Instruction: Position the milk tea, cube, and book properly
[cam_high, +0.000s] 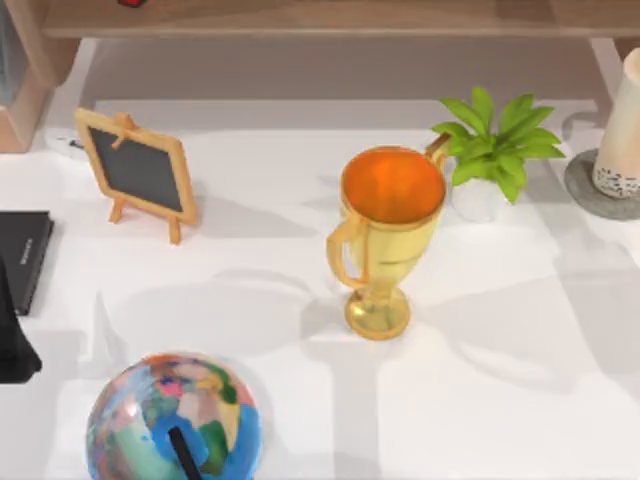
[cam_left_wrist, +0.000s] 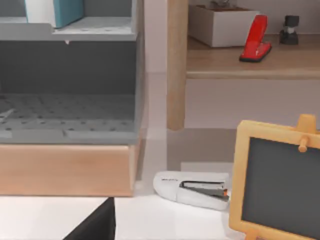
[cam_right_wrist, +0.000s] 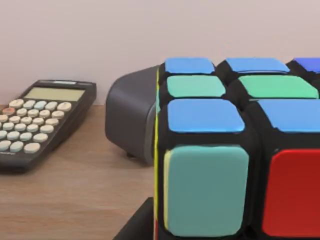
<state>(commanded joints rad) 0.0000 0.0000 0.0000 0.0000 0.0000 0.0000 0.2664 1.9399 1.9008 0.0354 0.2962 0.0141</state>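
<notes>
The cube (cam_right_wrist: 235, 150), black-framed with blue, teal and red stickers, rests on a wooden shelf board (cam_right_wrist: 65, 200) close in front of the right wrist camera. A dark finger (cam_right_wrist: 134, 226) of my right gripper lies flush against the cube's side, so the gripper looks shut on it. The milk tea (cam_high: 622, 130), cream with dark speckles at its base, stands upright on a grey coaster (cam_high: 590, 195) at the table's right edge. The teal book (cam_left_wrist: 60, 11) stands on the upper tier of a grey rack (cam_left_wrist: 70, 75). My left arm (cam_high: 12, 335) sits parked at the table's left edge.
A gold trophy (cam_high: 385, 235) stands mid-table with a potted plant (cam_high: 495, 150) behind it. A chalkboard easel (cam_high: 137, 170), a flat black book (cam_high: 22, 258) and a globe (cam_high: 172, 420) occupy the left. On the shelf are a calculator (cam_right_wrist: 37, 122), a grey object (cam_right_wrist: 131, 120) and a red stapler (cam_left_wrist: 256, 39). A white stapler (cam_left_wrist: 192, 189) lies on the table.
</notes>
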